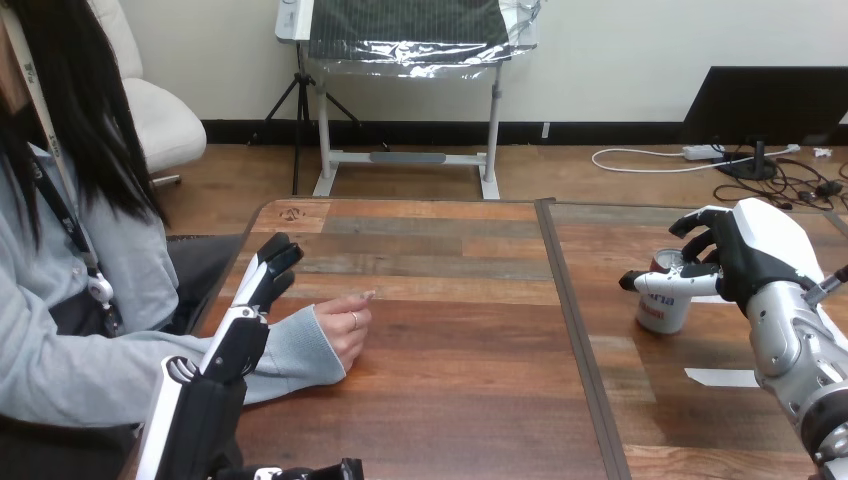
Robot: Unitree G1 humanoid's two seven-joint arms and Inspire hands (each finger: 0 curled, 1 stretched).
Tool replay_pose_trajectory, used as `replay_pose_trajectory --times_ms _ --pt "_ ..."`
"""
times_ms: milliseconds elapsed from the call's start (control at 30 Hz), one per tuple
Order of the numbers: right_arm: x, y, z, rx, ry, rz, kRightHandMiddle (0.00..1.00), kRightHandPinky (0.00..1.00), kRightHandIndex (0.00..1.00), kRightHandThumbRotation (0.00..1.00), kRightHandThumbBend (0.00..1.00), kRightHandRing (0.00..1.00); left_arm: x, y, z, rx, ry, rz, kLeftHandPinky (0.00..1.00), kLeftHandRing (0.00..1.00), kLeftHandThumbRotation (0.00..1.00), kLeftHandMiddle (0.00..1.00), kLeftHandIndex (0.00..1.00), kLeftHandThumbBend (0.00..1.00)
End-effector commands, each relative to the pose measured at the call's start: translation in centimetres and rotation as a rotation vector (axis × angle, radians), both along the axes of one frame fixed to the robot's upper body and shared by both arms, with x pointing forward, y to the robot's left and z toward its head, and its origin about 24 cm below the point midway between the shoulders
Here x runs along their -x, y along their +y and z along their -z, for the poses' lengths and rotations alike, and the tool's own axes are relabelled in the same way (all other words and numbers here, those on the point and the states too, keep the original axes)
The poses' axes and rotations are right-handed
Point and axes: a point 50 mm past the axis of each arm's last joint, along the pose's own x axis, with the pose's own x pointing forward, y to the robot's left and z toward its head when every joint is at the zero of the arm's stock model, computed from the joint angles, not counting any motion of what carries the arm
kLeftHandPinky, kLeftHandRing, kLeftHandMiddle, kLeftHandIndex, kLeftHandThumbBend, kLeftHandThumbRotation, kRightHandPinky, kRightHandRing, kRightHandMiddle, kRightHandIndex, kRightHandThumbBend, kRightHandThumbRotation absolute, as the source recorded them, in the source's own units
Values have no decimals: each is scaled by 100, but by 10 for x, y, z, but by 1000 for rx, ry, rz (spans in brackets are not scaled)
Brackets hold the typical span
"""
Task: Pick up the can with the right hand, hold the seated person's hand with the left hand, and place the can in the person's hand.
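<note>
Can (665, 310) stands inside the right hand (745, 250), thumb across its front, fingers curled behind. Probably light, stiff and slick, best gripped mid-wall. Person's hand (345, 330) lies just beside the straight-fingered left hand (255, 300).

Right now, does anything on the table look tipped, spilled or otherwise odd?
Nothing stands out. The can stands upright, the right hand curled round it. The person's hand rests on the table, the left hand open beside its sleeve. A white slip lies flat near the can.
</note>
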Motion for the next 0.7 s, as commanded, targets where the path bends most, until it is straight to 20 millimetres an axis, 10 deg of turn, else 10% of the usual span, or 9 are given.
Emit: replay_pose_trajectory --times_ms 0,667 --pt "-2 11 2 -29 -20 -28 48 46 73 40 97 44 -12 -2 -13 0 -87 -4 92 98 55 97 92 100" --pt "-2 17 4 -52 -29 -33 61 51 71 39 97 56 -14 -4 -13 6 -87 15 91 97 55 97 93 100"
